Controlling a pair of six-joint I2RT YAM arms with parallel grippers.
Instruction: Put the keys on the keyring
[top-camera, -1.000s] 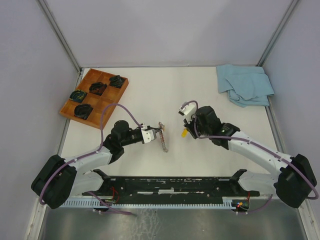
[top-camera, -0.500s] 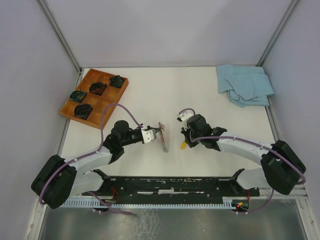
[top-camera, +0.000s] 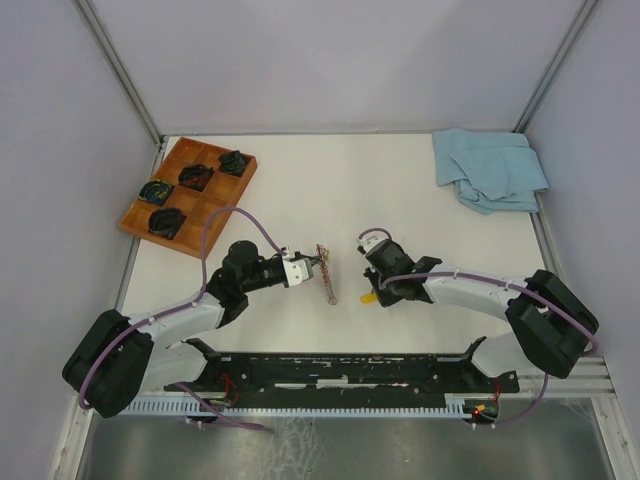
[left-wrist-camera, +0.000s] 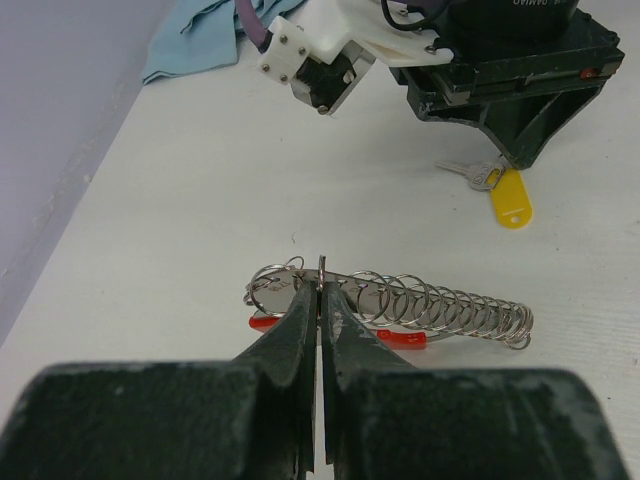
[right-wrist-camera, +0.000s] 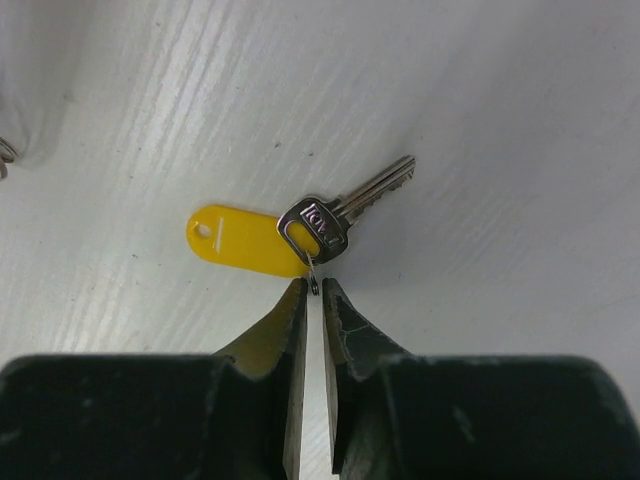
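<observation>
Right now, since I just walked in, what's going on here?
The left gripper pinches the keyring, whose coiled chain and red strap lie on the table. The right gripper is down at a silver key with a yellow tag, jaws nearly together at its small loop; whether it grips is unclear.

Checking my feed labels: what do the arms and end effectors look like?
Left arm and right arm match: white links, black joints, a looping purple cable each. Left end effector and right end effector each have two dark, tapered fingers.
</observation>
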